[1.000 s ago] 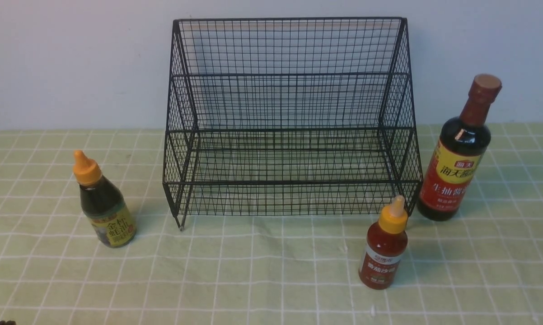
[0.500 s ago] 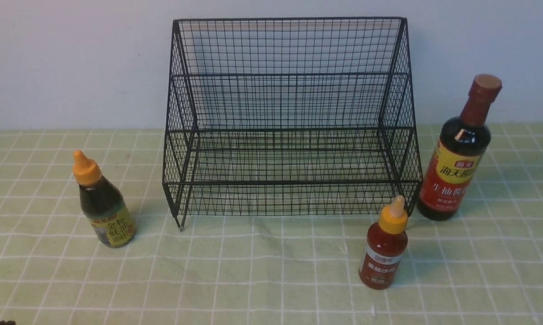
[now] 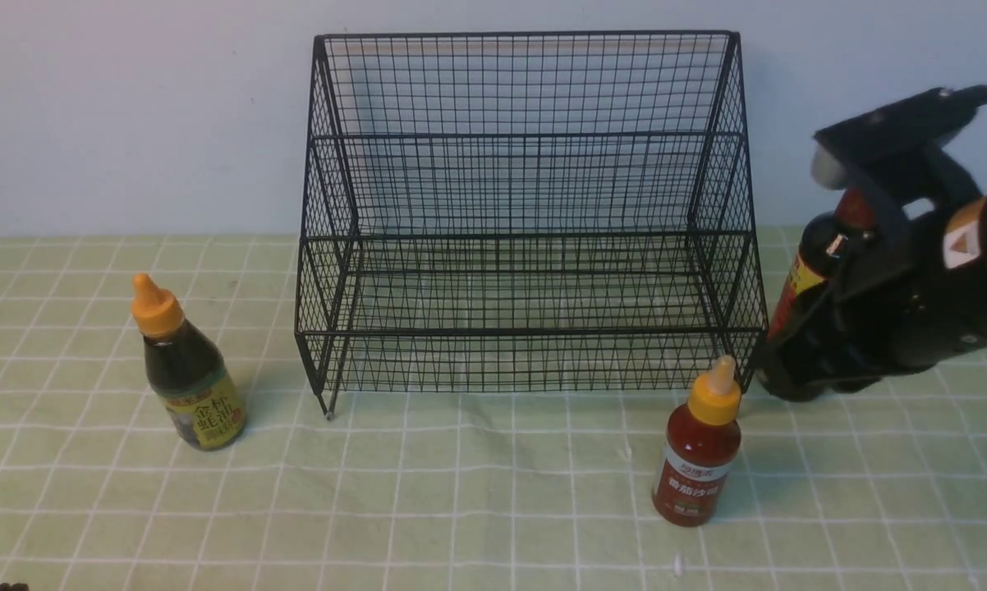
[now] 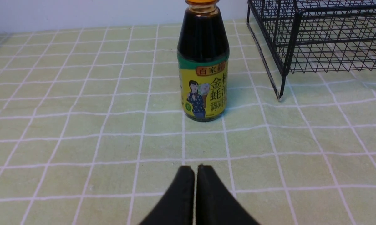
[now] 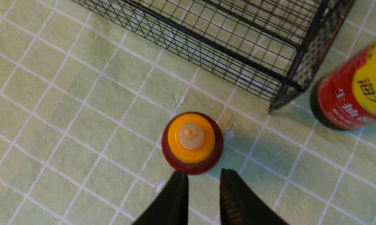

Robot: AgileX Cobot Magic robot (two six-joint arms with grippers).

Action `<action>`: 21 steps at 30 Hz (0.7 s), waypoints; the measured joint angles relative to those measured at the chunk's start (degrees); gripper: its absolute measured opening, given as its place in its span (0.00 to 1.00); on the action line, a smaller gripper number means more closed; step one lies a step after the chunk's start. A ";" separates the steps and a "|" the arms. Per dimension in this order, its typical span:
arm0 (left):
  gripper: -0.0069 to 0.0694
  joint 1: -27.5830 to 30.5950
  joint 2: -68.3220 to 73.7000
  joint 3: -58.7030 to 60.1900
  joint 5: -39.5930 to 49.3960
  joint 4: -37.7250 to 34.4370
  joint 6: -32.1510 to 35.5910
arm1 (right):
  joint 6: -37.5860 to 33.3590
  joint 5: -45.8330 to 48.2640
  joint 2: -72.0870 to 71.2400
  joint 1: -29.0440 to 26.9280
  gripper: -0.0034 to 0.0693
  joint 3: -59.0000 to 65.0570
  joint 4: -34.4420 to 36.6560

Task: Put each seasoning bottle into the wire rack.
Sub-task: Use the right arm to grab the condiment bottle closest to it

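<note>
Leftmost, the squat bottle [image 3: 190,386] stands on the cloth [image 3: 461,492], ahead of the left gripper [image 4: 195,170], clenched on nothing; the wire rack [image 3: 526,331] sits centrally; the small red bottle [image 3: 699,460] stands before its right corner; the right gripper [image 5: 203,179], slightly parted, grasps nothing; the tall bottle [image 3: 814,250] stands just beside the rack.

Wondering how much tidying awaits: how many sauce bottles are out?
3. A squat yellow-labelled bottle left of the wire rack, small red bottle by its front right corner, tall dark bottle right of it, partly hidden by the right arm.
</note>
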 joint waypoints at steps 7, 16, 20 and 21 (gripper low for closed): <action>0.08 0.00 0.00 0.00 0.00 0.00 0.00 | 2.19 -3.11 5.63 0.89 0.61 -0.06 -0.57; 0.08 0.00 0.00 0.00 0.00 0.00 0.00 | 3.25 -7.58 13.87 0.89 0.72 -0.06 -0.33; 0.08 0.00 0.00 0.00 0.00 0.00 0.00 | 3.23 -8.18 15.12 0.89 0.44 -0.12 -0.31; 0.08 0.00 0.00 0.00 0.00 0.00 0.00 | 3.23 -7.70 15.12 0.89 0.44 -0.26 -0.45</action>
